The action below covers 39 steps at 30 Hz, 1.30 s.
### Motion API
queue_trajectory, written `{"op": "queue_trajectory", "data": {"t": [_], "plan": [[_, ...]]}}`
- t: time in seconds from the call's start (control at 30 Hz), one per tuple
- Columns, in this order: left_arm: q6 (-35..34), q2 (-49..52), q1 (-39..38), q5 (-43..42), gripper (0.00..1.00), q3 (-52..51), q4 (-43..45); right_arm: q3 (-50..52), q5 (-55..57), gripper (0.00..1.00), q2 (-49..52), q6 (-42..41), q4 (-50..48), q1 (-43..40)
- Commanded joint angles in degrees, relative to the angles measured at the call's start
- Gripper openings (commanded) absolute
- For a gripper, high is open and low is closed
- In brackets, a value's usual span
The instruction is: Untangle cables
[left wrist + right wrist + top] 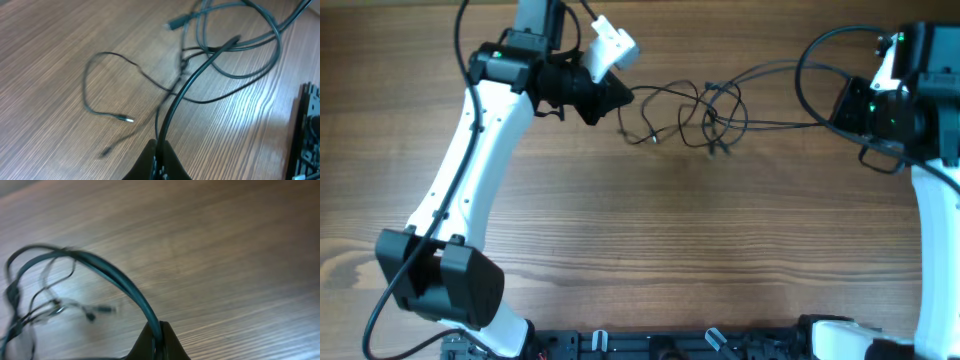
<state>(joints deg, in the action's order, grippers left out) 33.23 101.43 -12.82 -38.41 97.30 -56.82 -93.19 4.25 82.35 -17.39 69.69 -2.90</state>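
Observation:
The cables (712, 112) lie as a loose knot of thin black cords at the back middle of the wooden table. One strand runs left to my left gripper (623, 97), another right to my right gripper (836, 117). In the left wrist view my left gripper (160, 146) is shut on a dark cable (186, 85) that rises toward the knot. A small plug end (128, 119) lies loose on the wood to its left. In the right wrist view my right gripper (159, 328) is shut on a thicker dark cable (115, 275) that arcs left to the blurred tangle (20, 305).
A thicker black arm cable (805, 70) loops beside the right arm. The left arm (470, 160) crosses the table's left side. A black rack (307, 135) shows at the right edge of the left wrist view, and arm bases (700, 345) line the front edge.

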Motion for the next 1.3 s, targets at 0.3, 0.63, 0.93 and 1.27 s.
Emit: {"op": "queue_trajectory", "data": {"t": [0.3, 0.63, 0.93, 1.27], "plan": [[-7.34, -17.05, 11.43, -0.09, 0.04, 0.11, 0.02, -0.07, 3.30, 0.25, 16.20, -2.91, -2.62, -0.50], [-8.20, -17.22, 10.29, -3.61, 0.04, 0.11, -1.36, -0.11, -25.66, 1.00, 16.02, 16.68, -8.31, -0.50], [-8.20, -17.20, 4.50, -4.85, 0.04, 0.11, -0.76, -0.22, -33.94, 1.00, 16.02, 19.30, -11.93, 0.61], [-24.24, -17.20, -3.32, -6.43, 0.04, 0.11, 17.53, -0.20, -24.94, 0.97, 16.02, -1.95, -6.32, 3.43]]}}
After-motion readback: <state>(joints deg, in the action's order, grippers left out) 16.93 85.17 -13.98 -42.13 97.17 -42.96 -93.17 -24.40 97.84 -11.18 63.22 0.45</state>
